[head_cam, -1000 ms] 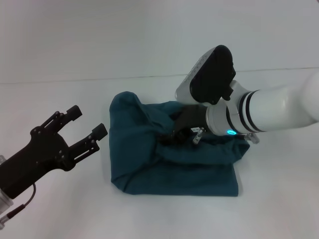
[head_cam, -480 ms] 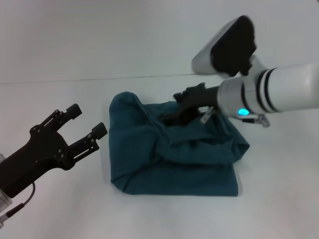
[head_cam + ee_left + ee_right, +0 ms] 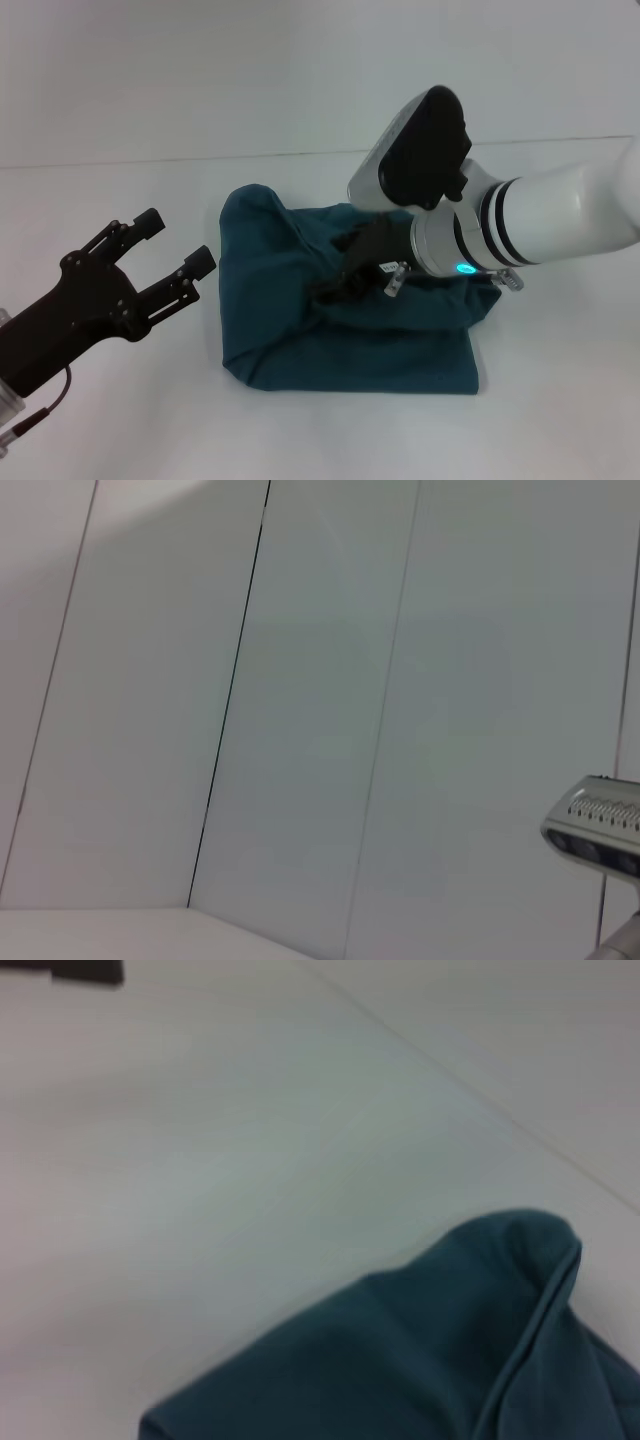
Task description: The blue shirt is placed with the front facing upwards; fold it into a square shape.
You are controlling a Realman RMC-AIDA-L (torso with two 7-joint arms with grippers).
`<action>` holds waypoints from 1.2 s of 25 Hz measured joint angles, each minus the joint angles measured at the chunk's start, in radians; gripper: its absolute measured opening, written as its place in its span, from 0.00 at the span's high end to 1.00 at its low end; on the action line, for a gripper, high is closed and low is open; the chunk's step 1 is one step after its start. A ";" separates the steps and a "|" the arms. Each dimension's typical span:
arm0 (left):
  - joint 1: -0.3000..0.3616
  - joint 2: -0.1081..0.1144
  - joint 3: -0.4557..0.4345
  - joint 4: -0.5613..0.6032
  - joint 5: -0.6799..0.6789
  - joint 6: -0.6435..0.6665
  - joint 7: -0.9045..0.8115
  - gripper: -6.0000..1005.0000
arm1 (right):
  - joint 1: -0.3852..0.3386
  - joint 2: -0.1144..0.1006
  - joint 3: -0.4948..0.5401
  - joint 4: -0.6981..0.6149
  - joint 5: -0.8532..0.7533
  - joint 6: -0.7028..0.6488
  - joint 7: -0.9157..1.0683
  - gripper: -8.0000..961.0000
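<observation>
The blue shirt (image 3: 350, 320) is being kept roughly squared but rumpled on top; flattening is left. The right end effector (image 3: 335, 290) is being pressed in, grip untellable; the left end effector (image 3: 170, 250) is being held wide, apart.

The right gripper (image 3: 335, 288) is partly buried in the folds of the blue shirt (image 3: 300, 330), so its finger state is unclear. The shirt's letters are hidden.
</observation>
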 joint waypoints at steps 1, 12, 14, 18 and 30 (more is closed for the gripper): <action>0.000 0.000 0.000 -0.001 0.000 0.000 0.000 0.13 | 0.000 0.001 -0.004 0.002 -0.013 0.000 0.005 0.24; 0.005 0.000 0.000 -0.009 0.001 0.001 0.006 0.13 | 0.004 0.004 -0.020 0.028 -0.082 0.053 0.058 0.36; 0.006 0.000 0.000 -0.009 0.001 0.001 0.009 0.13 | 0.004 0.004 -0.020 0.030 -0.082 0.061 0.058 0.44; 0.003 0.000 0.000 -0.009 0.002 0.001 0.010 0.13 | -0.003 0.002 -0.017 0.019 -0.082 0.068 0.059 0.53; 0.000 0.000 0.000 -0.003 0.002 0.005 0.010 0.13 | 0.006 -0.001 0.041 0.014 -0.072 0.021 0.062 0.91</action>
